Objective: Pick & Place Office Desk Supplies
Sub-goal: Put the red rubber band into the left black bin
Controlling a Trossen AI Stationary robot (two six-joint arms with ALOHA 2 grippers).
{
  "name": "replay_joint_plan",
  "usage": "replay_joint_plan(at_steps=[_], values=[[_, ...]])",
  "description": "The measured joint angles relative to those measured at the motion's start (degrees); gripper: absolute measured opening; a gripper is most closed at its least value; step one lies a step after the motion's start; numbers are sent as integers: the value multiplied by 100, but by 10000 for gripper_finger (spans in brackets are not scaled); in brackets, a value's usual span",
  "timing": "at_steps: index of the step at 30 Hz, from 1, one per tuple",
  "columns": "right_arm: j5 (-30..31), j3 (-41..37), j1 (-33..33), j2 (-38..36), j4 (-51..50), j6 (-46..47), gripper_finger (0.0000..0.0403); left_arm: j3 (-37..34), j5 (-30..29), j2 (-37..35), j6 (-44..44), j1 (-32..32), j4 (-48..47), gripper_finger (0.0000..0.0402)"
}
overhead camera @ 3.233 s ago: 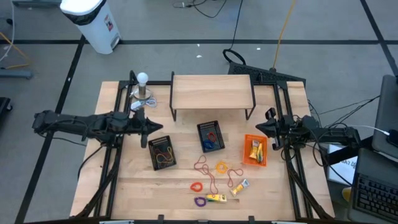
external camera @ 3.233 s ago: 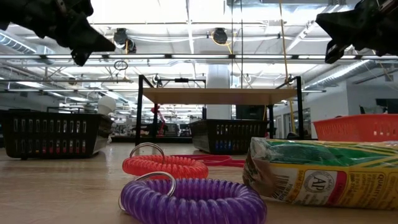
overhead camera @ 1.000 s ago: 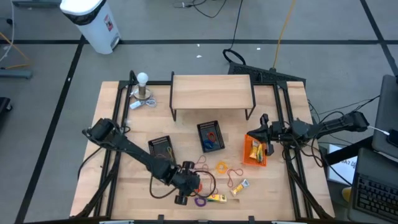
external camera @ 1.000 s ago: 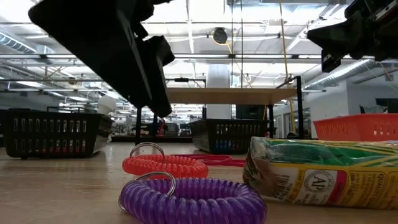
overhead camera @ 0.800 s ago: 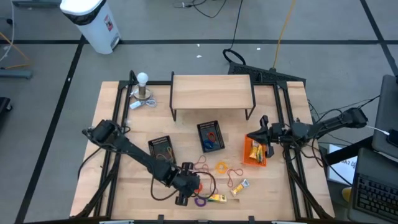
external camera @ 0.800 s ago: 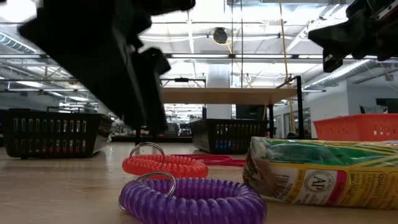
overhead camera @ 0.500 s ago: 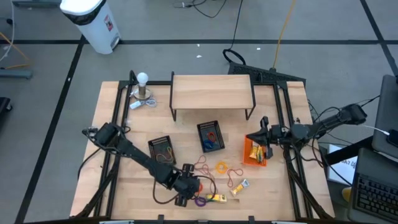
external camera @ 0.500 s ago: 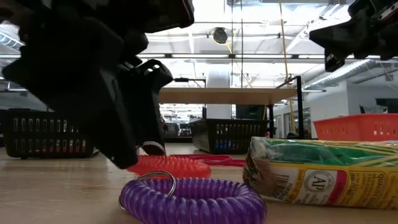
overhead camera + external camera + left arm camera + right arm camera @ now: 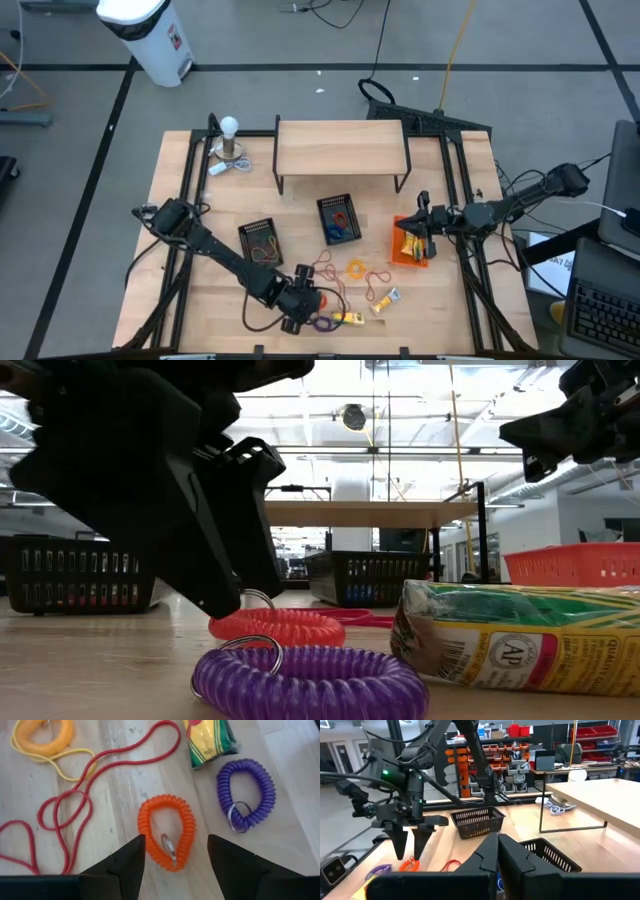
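An orange coil loop [image 9: 166, 832] lies flat on the table, with a purple coil loop [image 9: 246, 795] and a yellow crayon packet [image 9: 207, 740] beside it. My left gripper [image 9: 175, 852] is open and low over the orange coil [image 9: 275, 627], one finger on each side of it. It shows near the table's front edge in the high view [image 9: 300, 305]. A yellow coil [image 9: 357, 268], red cord loops [image 9: 335, 280] and a second packet [image 9: 385, 300] lie nearby. My right gripper [image 9: 496, 851] is shut and empty above the orange bin [image 9: 397, 245]. My left gripper comes at the orange coil from above, pointing down, its fingers astride the coil's near end [image 9: 167, 862]. One fingertip [image 9: 136, 847] stands right at the coil's outer edge. I cannot tell whether it touches. The coil lies flat on the table.
Two black baskets [image 9: 262, 243] [image 9: 339, 218] stand mid-table, both with loops inside. A wooden shelf [image 9: 342, 148] stands at the back, and a white ball-topped stand [image 9: 230, 140] is at the far left. The orange bin holds yellow packets.
My left gripper has gone down toward the orange coil and a little toward the near edge, fingers open, until its tips reach table height around the coil. My right gripper has crept a little toward the near edge over the orange bin.
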Motion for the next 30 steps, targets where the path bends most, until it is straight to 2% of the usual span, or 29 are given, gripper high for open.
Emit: replay_joint_plan(at_steps=[5, 13, 16, 22, 30], values=[[116, 0, 50, 140, 76, 52, 0, 2, -49, 30, 297, -14, 465, 216], [94, 0, 64, 346, 132, 337, 0, -4, -680, 57, 1069, -217, 675, 216], [159, 0, 157, 471, 133, 339, 0, -4, -633, 57, 1136, -218, 705, 216], [825, 0, 413, 613, 278, 253, 0, -4, -33, 57, 1204, -165, 661, 216], [840, 0, 583, 624, 551, 9, 0, -4, 90, 57, 1372, -122, 534, 216]])
